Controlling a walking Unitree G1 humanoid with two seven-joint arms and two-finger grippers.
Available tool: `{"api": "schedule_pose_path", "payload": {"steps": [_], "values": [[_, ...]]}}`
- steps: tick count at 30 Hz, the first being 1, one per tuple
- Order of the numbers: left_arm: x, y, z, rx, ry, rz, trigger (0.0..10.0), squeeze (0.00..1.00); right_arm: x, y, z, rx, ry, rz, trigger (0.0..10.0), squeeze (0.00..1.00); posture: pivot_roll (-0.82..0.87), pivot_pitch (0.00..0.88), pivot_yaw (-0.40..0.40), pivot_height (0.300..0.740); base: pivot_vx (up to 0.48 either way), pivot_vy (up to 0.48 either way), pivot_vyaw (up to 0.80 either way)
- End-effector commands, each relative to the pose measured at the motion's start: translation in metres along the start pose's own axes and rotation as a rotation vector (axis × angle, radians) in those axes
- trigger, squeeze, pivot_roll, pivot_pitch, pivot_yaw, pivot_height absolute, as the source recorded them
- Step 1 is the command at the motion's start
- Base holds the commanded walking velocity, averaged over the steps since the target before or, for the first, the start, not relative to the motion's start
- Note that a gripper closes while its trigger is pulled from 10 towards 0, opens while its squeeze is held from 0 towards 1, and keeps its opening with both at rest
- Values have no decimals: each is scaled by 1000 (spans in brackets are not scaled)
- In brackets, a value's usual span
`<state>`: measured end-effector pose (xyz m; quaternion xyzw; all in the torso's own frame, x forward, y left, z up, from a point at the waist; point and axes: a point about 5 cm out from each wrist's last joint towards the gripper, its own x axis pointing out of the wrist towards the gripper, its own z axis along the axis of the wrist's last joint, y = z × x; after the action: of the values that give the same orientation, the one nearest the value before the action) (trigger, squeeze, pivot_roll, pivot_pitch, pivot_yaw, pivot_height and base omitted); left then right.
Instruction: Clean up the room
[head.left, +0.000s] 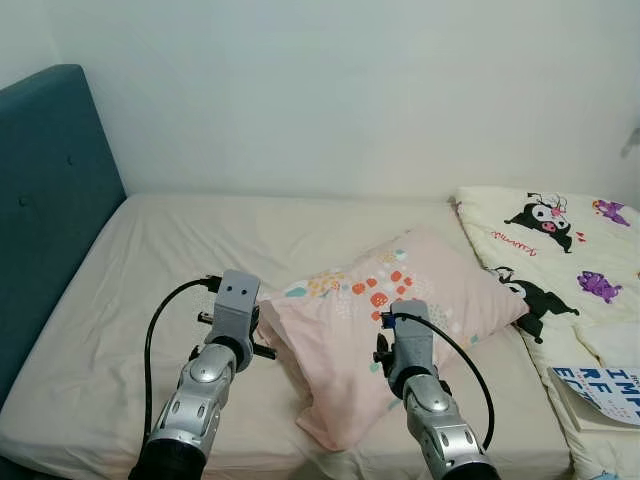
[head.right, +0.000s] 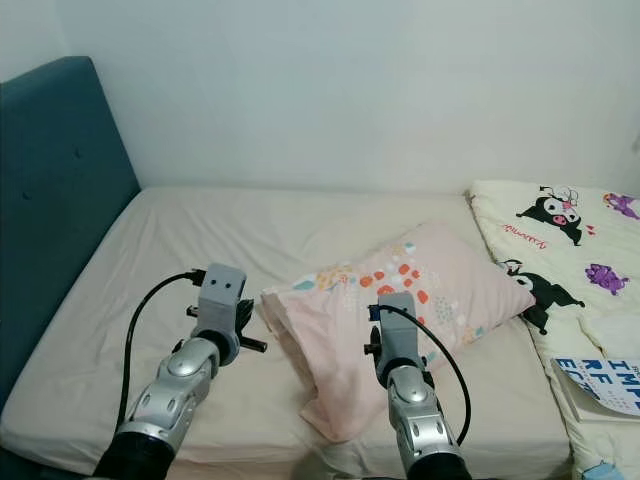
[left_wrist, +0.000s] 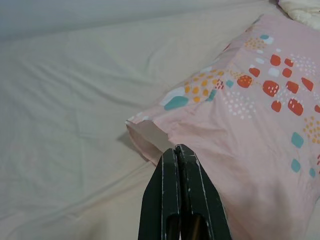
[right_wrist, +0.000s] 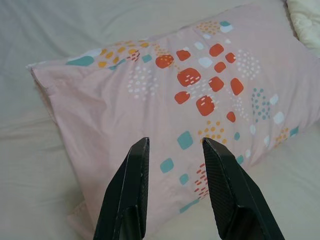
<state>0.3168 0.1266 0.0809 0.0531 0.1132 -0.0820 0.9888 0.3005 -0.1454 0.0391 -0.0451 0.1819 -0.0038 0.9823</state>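
A pink pillow (head.left: 400, 300) with orange, red and teal dots lies slanted in the middle of the bed. My left gripper (left_wrist: 176, 148) is shut, its tips in the air well above the bed, by the pillow's left end, beside the open flap of the pillowcase (left_wrist: 150, 136); nothing shows between the fingers. My right gripper (right_wrist: 172, 142) is open and hovers well above the pillow, its fingers (right_wrist: 134, 170) spread over the fabric without touching it. Both silver forearms (head.left: 210, 380) reach in from the front edge of the bed.
The bed's beige sheet (head.left: 200, 240) stretches to a white wall behind. A teal padded headboard (head.left: 50, 200) stands at the left. A cream blanket with cartoon characters (head.left: 560, 240) lies bunched at the right, with a booklet with blue letters (head.left: 605, 390) lying on it.
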Motion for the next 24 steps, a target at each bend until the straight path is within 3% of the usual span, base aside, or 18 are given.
{"api": "schedule_pose_path", "payload": {"steps": [1, 24], "values": [[0, 0, -2, 1, 8, 2, 10000, 0, 0, -1, 1, 15, 3, -4, 10000, 0, -8, 0, -54, 725, 0, 0, 0], [-3, 3, -6, -12, 15, 29, 10000, 0, 3, -1, 6, 13, -2, 10, 10000, 0, -8, 0, -70, 627, 0, 0, 0]]}}
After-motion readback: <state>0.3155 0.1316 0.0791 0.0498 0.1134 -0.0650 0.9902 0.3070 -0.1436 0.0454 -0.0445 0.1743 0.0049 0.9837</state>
